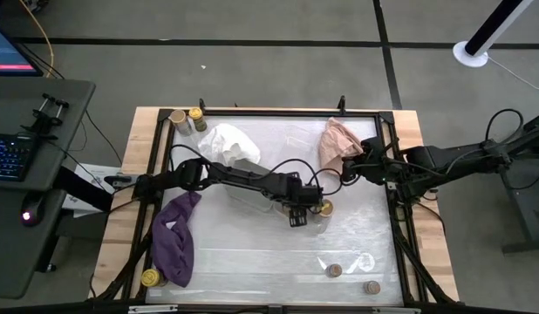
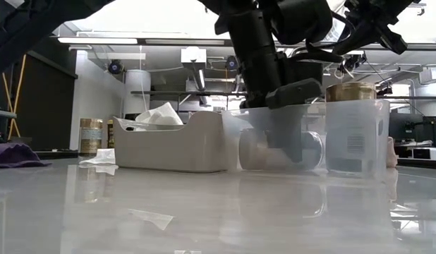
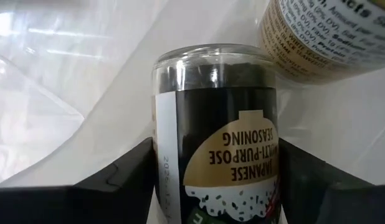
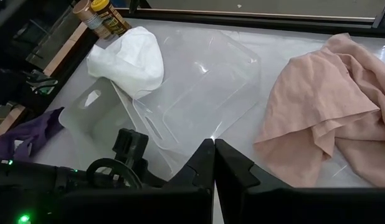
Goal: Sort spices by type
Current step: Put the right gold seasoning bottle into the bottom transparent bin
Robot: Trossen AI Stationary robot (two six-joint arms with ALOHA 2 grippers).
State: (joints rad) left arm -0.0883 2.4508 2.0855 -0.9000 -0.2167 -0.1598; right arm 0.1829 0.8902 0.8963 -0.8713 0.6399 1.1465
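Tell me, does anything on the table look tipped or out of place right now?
Yes: the dark seasoning jar held between the left gripper's fingers lies on its side in the low view, beside an upright tan-topped jar. The right gripper, shut, waits by the pink cloth.

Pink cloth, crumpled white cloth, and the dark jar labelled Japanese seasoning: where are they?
pink cloth [image 4: 317,106]: right wrist view, middle of its folds.
crumpled white cloth [image 1: 228,142]: high view, its centre.
dark jar labelled Japanese seasoning [image 3: 223,124]: left wrist view, its label.
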